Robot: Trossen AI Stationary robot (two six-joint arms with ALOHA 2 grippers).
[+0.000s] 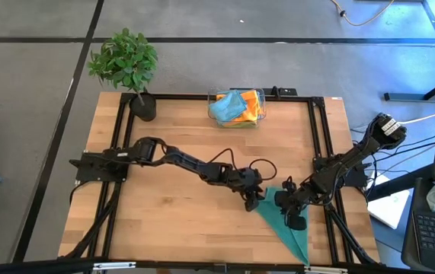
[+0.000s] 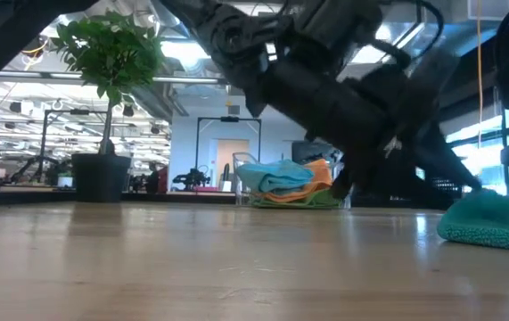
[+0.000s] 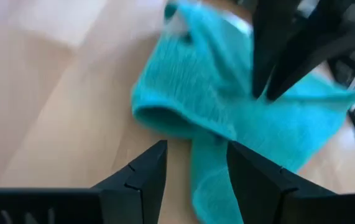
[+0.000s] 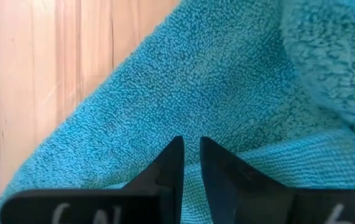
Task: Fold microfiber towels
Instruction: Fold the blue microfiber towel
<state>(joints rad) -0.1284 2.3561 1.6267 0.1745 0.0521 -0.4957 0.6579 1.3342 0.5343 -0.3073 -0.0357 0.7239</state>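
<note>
One soft teal microfiber towel [image 1: 289,224] is lying near the front right corner of the wooden tabletop [image 1: 171,221], drawn into a long triangle, so its fold looks only partly made. The left hand [image 1: 252,199] is hovering at its upper tip with fingers apart; the right hand [image 1: 296,216] is hovering just over it, fingers nearly together, and whether they are pinching cloth cannot be told. More towels are waiting bunched in the clear plastic bin [image 1: 236,106] at the far edge.

1. A wooden table [image 1: 179,213] framed by black rails.
2. A potted plant [image 1: 126,65] stands at the table's far left corner.
3. A clear plastic bin [image 1: 259,114] sits at the middle of the far edge.
4. A laptop [image 1: 434,232] lies off the table's right side.
</note>
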